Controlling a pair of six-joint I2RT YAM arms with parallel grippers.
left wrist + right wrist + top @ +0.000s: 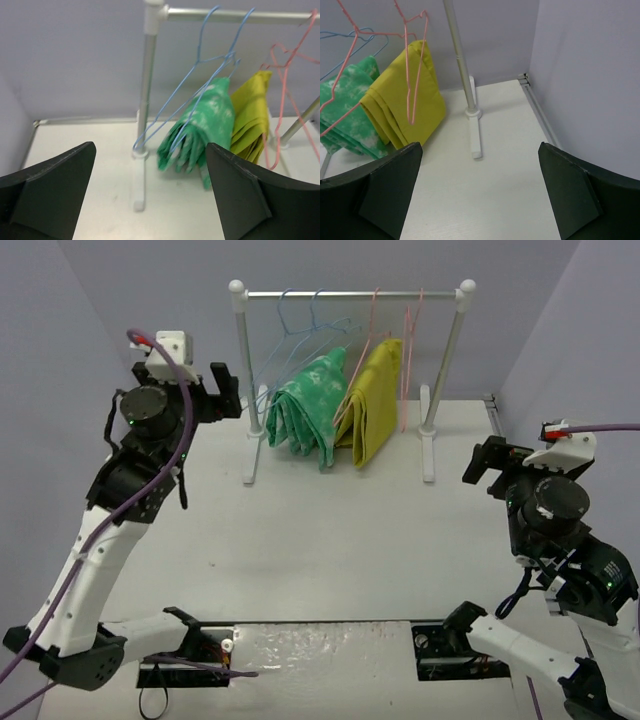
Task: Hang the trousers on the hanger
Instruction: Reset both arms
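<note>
At the far side of the bench (pixel 330 540) stands a rack (pixel 350 293) with a rail across two posts. The trousers (pixel 310 410) hang from that rail, folded into a thick bundle of layers and draped over a blue hanger (pixel 199 50). A second blue hanger hangs right beside the first with its wires crossing it, so I cannot tell which of the two bears the cloth. The lower edge of the bundle hangs just above the bench. Just right of the trousers, touching them, hangs a yellow garment (pixel 372 400) folded over a pink hanger (pixel 407 75), and another pink hanger hangs bare further right on the rail.

The left claw (pixel 150 147) is raised above the bench near the rack's left post, pointing toward the trousers. Its fingers (pixel 60 175) are spread wide with nothing between them, apart from both cloth and wire.

The right claw (pixel 480 145) hovers over the right side of the bench, well apart from the rack, and faces its right post and the yellow garment. Its jaws also stand wide and hold nothing.
</note>
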